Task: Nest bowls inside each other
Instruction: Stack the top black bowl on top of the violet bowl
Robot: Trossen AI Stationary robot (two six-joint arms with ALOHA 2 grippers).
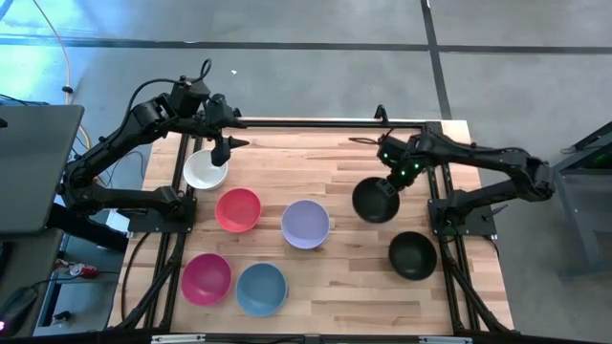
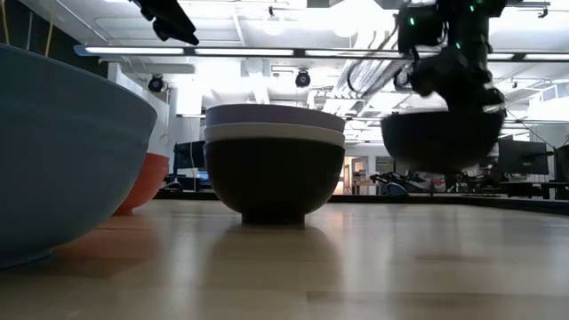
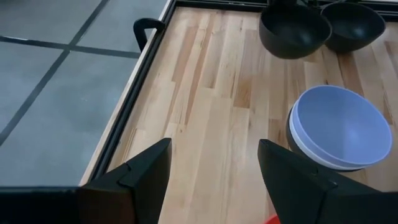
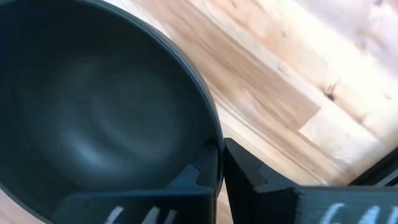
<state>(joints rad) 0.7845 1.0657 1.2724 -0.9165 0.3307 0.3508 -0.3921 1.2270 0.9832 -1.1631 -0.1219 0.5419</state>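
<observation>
The right tool point(image 4: 219, 163) is pinched narrow on the rim of a black bowl point(image 1: 375, 200), one finger point(image 4: 186, 180) inside the wall and the other outside it. In the low view this bowl point(image 2: 442, 140) is seen lifted clear of the desk point(image 2: 373, 267), hanging under the tool, a fact not readable from above. A second black bowl point(image 1: 412, 255) sits on the desk nearer the front edge on the right side.

The left tool point(image 3: 214, 171) is held wide apart and grips nothing; it hangs above the desk near the white bowl point(image 1: 205, 169) at the back left.

The lavender bowl point(image 1: 305, 224) lies at the desk's middle. From above it appears single; the low view reveals a stack point(image 2: 274, 164) of lavender over white over black. The red bowl point(image 1: 238, 209) stands just left of it, and the magenta pink bowl point(image 1: 207, 278) and light blue bowl point(image 1: 261, 289) are set side by side along the front.
</observation>
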